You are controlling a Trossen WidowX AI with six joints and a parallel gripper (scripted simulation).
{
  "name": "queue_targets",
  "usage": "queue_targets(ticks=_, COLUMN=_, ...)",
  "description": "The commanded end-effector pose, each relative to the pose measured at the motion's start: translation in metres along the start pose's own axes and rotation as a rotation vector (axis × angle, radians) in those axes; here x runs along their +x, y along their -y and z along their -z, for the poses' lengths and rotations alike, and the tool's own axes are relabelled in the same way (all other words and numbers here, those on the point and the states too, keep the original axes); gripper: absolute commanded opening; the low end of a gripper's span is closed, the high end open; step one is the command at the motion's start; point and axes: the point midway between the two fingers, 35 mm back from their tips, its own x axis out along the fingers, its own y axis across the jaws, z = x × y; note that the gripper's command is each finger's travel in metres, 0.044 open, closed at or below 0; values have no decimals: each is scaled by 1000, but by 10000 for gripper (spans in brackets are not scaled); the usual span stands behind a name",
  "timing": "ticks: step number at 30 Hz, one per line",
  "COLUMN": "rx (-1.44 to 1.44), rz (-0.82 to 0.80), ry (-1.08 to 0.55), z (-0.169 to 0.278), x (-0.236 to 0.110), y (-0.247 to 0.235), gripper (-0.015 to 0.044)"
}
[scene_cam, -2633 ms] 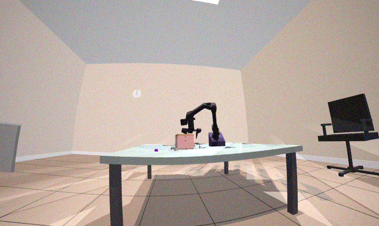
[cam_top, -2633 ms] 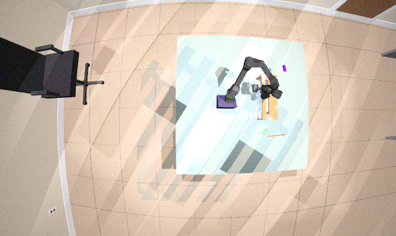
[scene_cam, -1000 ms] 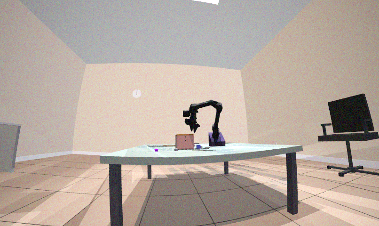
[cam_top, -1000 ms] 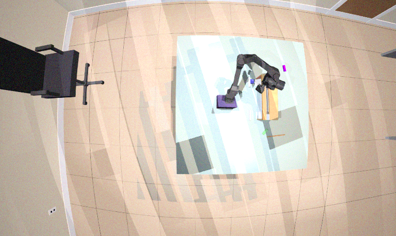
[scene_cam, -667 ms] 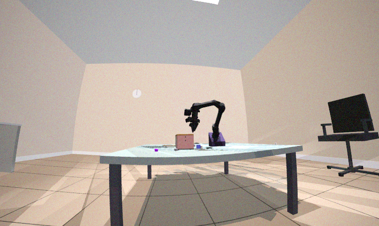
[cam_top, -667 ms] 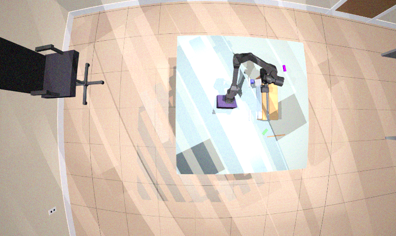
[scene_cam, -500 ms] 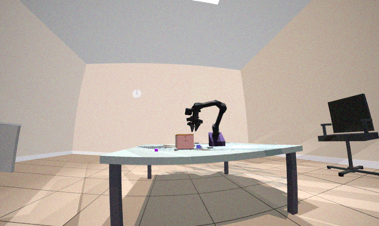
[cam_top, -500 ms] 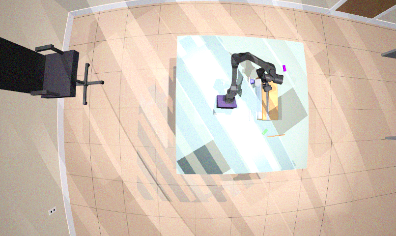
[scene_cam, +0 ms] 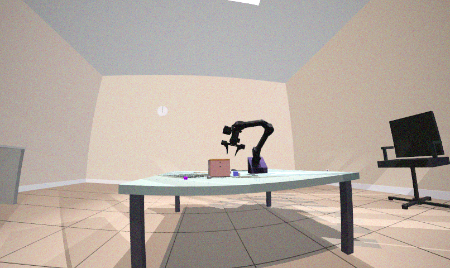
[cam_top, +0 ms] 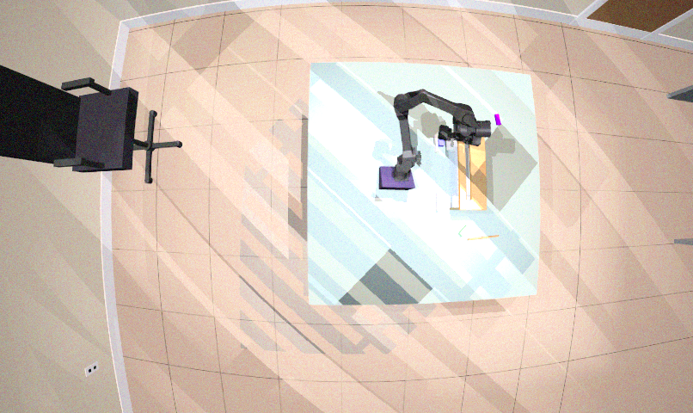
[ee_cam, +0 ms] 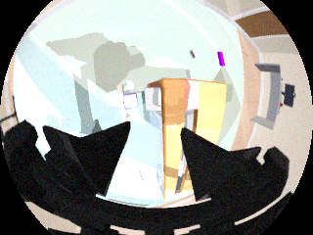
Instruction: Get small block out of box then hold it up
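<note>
The orange box [cam_top: 472, 176] [scene_cam: 218, 167] [ee_cam: 196, 117] stands on the pale table [cam_top: 350, 230] [scene_cam: 240, 187]. A small blue block [cam_top: 440, 142] [scene_cam: 234, 172] [ee_cam: 131, 96] lies on the table just outside the box's long side facing the arm's base, near one end. My gripper [cam_top: 448, 135] [scene_cam: 231, 153] [ee_cam: 156, 128] hangs in the air above that end of the box and the block. It points down, with its fingers partly open and nothing between them. It is well clear of the box top.
The arm's purple base [cam_top: 394, 179] [scene_cam: 256, 165] stands beside the box. A small magenta piece [cam_top: 497, 119] [scene_cam: 185, 177] [ee_cam: 221, 58] lies past the box. A green bit [cam_top: 462, 231] and a thin orange stick [cam_top: 483, 237] lie beyond the box's other end.
</note>
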Motion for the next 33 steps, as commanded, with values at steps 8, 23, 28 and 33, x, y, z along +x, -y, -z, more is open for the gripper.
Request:
queue_targets(ticks=8, rx=-1485, rz=110, ry=-138, z=-15, x=-6, y=-20, gripper=285)
queue_targets(ticks=23, rx=-1765, rz=115, ry=-178, z=-18, x=-8, y=-22, gripper=285)
queue_targets(ticks=28, rx=-1765, rz=115, ry=-178, z=-18, x=-8, y=-22, gripper=285)
queue_targets(ticks=33, rx=-1765, rz=111, ry=-180, z=-16, x=-1, y=-23, gripper=285)
